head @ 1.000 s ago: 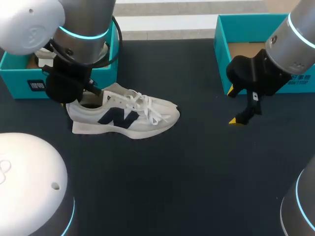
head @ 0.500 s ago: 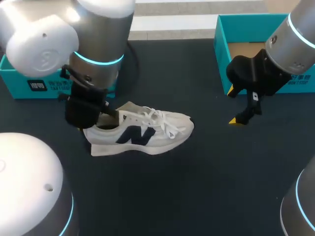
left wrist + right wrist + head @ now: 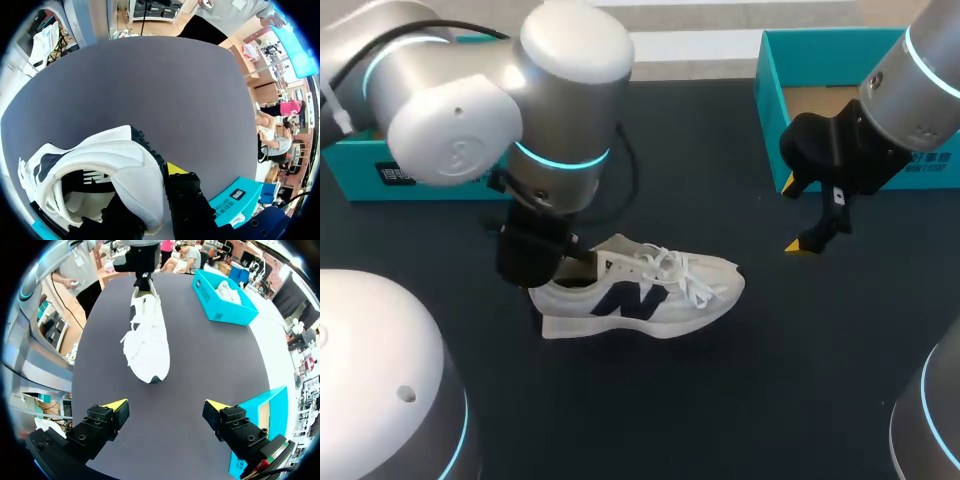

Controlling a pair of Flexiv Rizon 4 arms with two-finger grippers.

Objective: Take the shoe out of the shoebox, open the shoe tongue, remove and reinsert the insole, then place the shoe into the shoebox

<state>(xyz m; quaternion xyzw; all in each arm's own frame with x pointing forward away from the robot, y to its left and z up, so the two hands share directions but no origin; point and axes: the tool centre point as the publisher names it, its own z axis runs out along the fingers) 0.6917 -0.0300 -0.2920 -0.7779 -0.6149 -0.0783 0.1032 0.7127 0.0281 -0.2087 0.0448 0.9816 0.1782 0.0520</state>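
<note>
The white shoe [image 3: 640,295] with a dark letter on its side is out on the dark table [image 3: 740,400], near the middle and well apart from both blue boxes. Its toe points to the right arm's side. The left gripper [image 3: 150,205] has hold of the shoe's heel. One finger is inside the shoe and one is outside, pinching the back rim. I cannot tell if the sole rests on the table. The right gripper [image 3: 167,407] is wide open and holds nothing. It hangs over the table near the right box [image 3: 840,60]. The left box [image 3: 350,165] is behind the left arm, and another white shoe [image 3: 226,290] lies in it.
</note>
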